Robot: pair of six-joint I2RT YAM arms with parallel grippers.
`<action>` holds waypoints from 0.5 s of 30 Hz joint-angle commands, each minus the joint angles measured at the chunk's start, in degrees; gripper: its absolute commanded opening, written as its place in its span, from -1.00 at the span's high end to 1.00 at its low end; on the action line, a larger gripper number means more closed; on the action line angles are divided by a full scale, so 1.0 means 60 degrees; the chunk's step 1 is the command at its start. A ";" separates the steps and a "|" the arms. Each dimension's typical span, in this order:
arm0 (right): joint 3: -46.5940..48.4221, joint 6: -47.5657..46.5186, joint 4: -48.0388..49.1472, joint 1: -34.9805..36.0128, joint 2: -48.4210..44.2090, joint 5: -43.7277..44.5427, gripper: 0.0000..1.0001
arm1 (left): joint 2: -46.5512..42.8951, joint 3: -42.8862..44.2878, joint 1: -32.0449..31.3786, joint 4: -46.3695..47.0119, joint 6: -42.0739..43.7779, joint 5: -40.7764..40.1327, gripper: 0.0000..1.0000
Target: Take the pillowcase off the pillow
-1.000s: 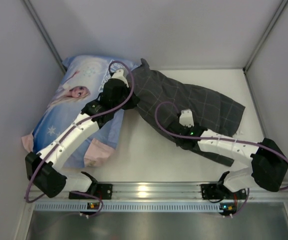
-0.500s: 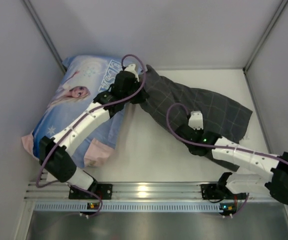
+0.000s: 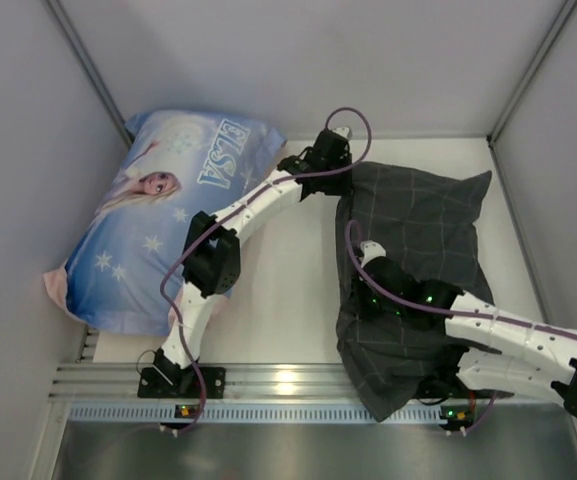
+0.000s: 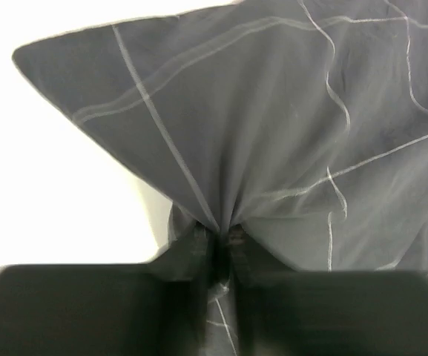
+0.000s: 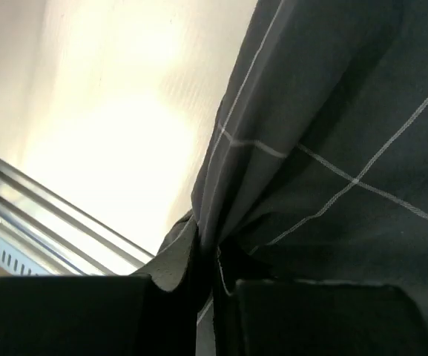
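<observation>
1. Pillowcase point(image 3: 418, 230), limp, light checked cloth, lies empty on the counter point(image 3: 288, 300), right side; pillow on the left.
2. My left end effector point(image 4: 219, 237) is clamped on a bunched corner.
3. My right end effector point(image 5: 208, 256) pinches an edge fold; thin cloth probably slips, so a deeper hold suits.

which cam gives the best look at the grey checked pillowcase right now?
Top external: it shows nearly the whole pillowcase, apart from what the right arm covers. Left wrist shows only a corner bunched in the left gripper. Right wrist shows only a fold pinched in the right gripper.
</observation>
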 commanded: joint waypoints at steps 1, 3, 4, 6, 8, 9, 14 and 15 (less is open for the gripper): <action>0.0683 -0.0473 0.1089 0.0271 -0.0047 -0.1180 0.91 | -0.0831 0.0790 0.0329 -0.0232 0.0455 -0.0968 0.51; 0.1021 -0.0694 0.0577 0.0256 -0.0077 -0.0434 -0.05 | -0.1560 0.0161 0.0344 -0.0379 0.0689 -0.1425 -0.05; 0.1385 -0.0869 0.0357 0.0241 -0.0048 -0.0127 -0.37 | -0.1856 -0.0117 0.0344 -0.0394 0.0762 -0.1587 -0.96; 0.1956 -0.0958 -0.0360 0.0183 -0.0019 0.0708 -0.99 | -0.2935 -0.1109 0.0330 -0.0394 0.0836 -0.1910 -0.98; 0.2266 -0.1148 -0.0727 0.0124 -0.0047 0.1381 -0.99 | -0.3715 -0.1844 0.0301 -0.0394 0.0734 -0.2246 -0.98; 0.2529 -0.1221 -0.1019 0.0109 -0.0091 0.1544 -0.99 | -0.4502 -0.2530 0.0271 -0.0379 0.0719 -0.2349 -0.98; 0.3204 -0.0945 -0.1797 0.0007 -0.0764 0.2479 -0.99 | -0.6543 -0.4233 0.0023 -0.0379 0.0428 -0.2410 -0.98; 0.3321 -0.0784 -0.2146 -0.0008 -0.0896 0.2730 -0.99 | -0.7068 -0.4540 -0.0181 -0.0379 0.0310 -0.2148 -0.98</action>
